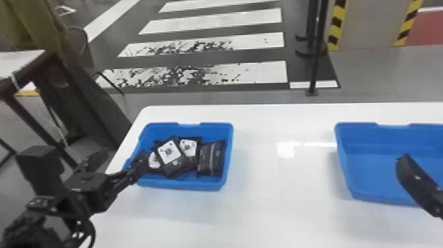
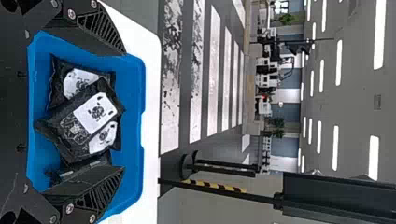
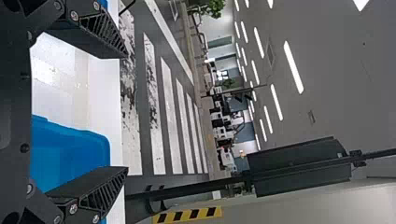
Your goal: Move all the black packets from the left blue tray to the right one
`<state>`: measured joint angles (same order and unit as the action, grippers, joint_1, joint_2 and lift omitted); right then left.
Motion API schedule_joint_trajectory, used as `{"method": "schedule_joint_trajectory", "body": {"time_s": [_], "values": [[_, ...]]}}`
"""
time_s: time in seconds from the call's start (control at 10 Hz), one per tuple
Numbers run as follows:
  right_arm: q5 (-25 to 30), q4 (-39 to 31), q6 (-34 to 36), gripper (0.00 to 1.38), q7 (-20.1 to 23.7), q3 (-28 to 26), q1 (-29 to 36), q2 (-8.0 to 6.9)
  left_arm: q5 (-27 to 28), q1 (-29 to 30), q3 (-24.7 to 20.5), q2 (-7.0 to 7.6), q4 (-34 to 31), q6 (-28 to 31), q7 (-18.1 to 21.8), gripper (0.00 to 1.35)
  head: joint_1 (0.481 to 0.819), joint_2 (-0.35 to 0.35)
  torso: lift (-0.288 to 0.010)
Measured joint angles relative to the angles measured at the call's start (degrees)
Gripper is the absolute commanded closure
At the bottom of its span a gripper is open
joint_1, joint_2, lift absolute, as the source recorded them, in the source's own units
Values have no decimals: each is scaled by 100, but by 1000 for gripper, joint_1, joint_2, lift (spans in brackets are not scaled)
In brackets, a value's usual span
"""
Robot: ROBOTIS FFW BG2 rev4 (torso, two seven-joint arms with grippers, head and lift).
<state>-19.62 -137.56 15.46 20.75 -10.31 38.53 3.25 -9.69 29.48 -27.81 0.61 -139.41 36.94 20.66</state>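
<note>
Lying in left tray, black packets seen between left gripper's parted jaws — right gripper's also apart

a white table carries two blue trays, the left one well apart from the right one.

We see a smooth white table and, beyond it, a dark floor with worn white painted stripes. A slim black upright pole stands near yellow-and-black striped tape. At the head view's left we find part of a white-topped, dark-framed table; our left wrist view shows long white ceiling lights.
</note>
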Motion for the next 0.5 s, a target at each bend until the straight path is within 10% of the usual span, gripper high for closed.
{"method": "schedule_joint_trajectory", "body": {"time_s": [0.5], "values": [[-55, 62, 0, 176, 8, 72, -14, 27, 233, -997, 397, 262, 1065, 490, -80, 167, 695, 219, -140]]}}
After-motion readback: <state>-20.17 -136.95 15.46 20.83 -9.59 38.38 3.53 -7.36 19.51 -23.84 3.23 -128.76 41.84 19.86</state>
